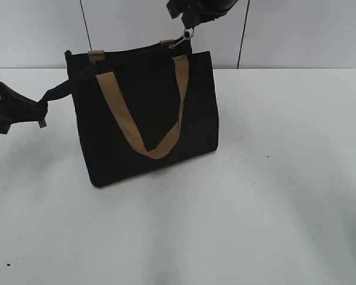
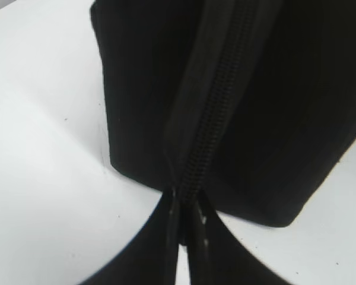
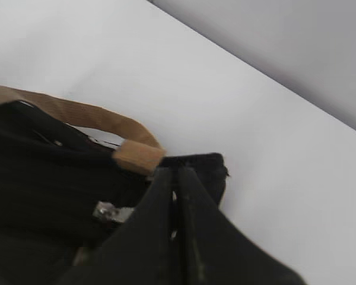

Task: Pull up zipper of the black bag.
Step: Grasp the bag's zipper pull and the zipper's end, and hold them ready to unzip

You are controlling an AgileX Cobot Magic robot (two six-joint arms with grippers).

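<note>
A white table (image 1: 273,196) runs back to a pale grey wall (image 1: 296,29), with the black bag (image 1: 148,119) standing upright near the table's middle, tan handle (image 1: 160,148) draped down its front. The left gripper (image 1: 40,110) pinches the end of the zipper tape left of the bag. The right gripper (image 1: 187,27), above the bag's top edge, is clamped on the silver zipper (image 1: 184,38).

We see a white bench (image 1: 273,208) with tiny dark specks, and a pale grey wall (image 1: 302,32) along its far edge.
</note>
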